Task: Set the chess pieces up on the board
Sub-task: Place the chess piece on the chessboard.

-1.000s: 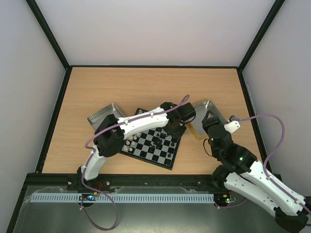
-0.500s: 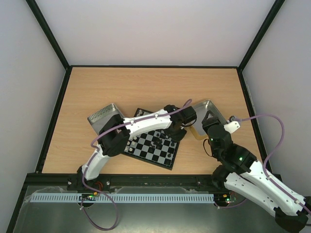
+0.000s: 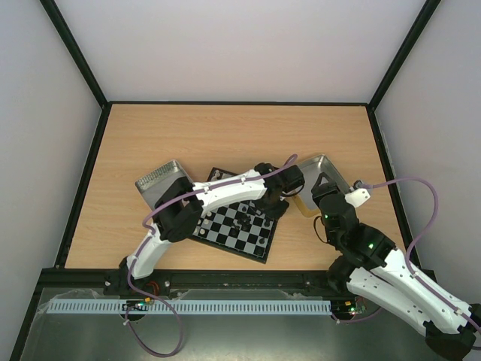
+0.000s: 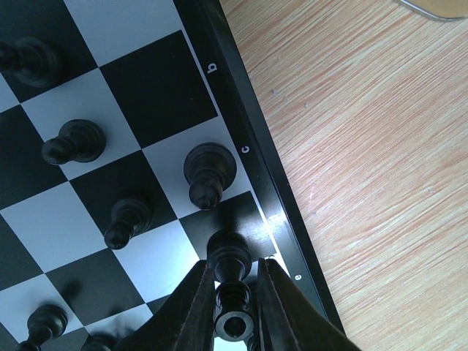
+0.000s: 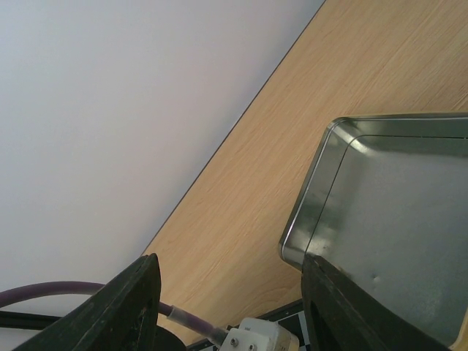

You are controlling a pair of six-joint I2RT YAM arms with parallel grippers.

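Note:
The board lies tilted in the middle of the table with several tiny pieces on it. My left gripper reaches over its right edge and is shut on a black chess piece that stands on the edge row next to the frame letters. Other black pieces stand nearby: one just beyond it, more to the left. My right gripper is open and empty, held above the table near the right metal tray. White pieces are not clear in these views.
A metal tray lies at the board's left, partly under my left arm. A second metal tray lies at the right, beside my right wrist. Black-framed walls enclose the wooden table.
My left gripper has shifted slightly right along the board's right edge. My right arm has barely moved.

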